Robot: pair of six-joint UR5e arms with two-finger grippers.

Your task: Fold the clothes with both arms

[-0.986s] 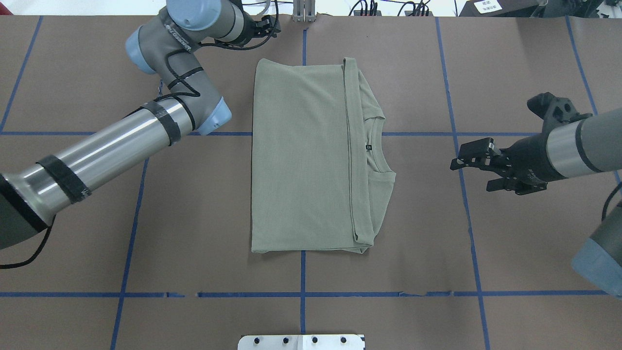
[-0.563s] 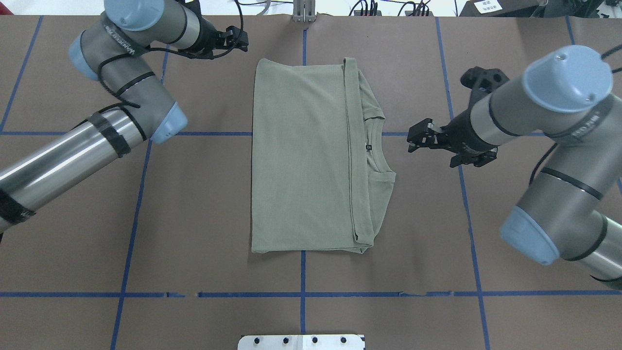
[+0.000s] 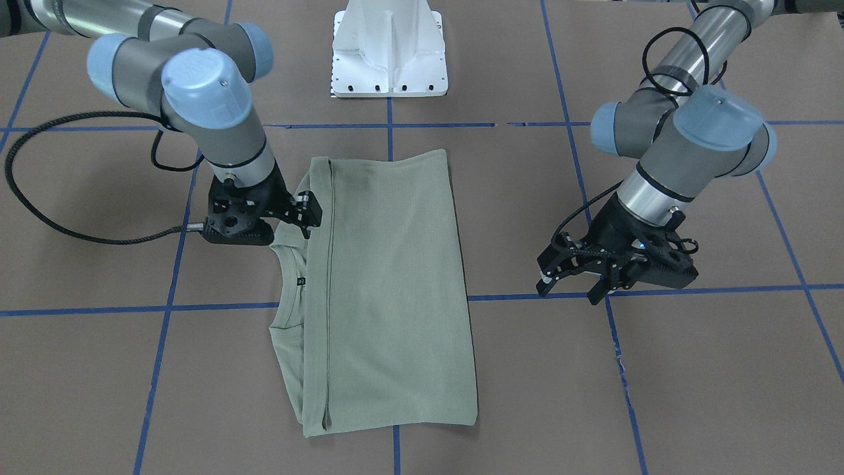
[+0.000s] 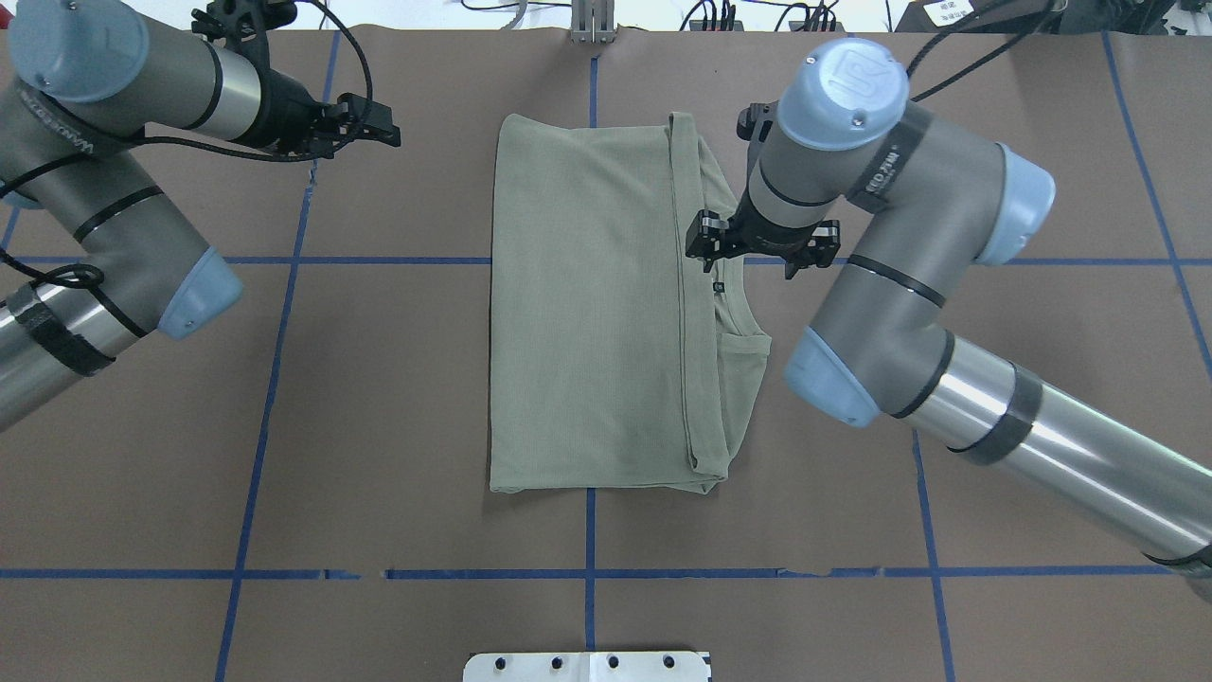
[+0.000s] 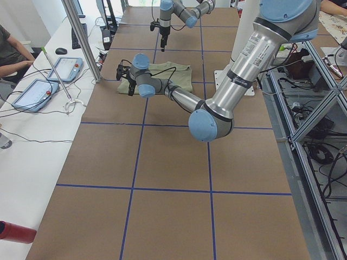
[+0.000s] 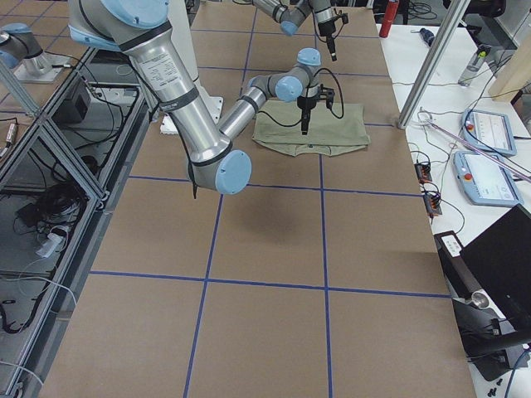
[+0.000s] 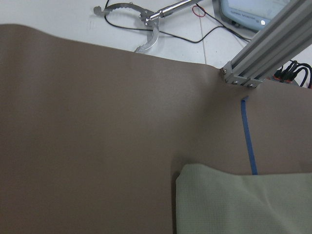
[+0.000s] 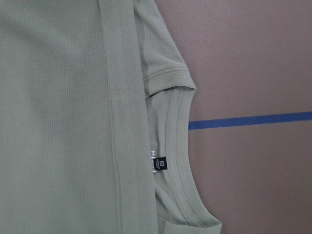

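The folded shirt (image 4: 587, 313) lies lengthwise away from the robot, neckline (image 4: 748, 336) toward its right; left and right jaws gape, empty.

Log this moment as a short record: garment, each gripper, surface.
garment: shirt, folded into a flat rectangle, with the collar and neck label exposed on the robot's right side
right arm: right gripper over the shirt's shoulder beside the collar; its fingers are open
left arm: left gripper open and empty, over the bare surface, apart from the shirt
surface: brown table marked with blue tape lines
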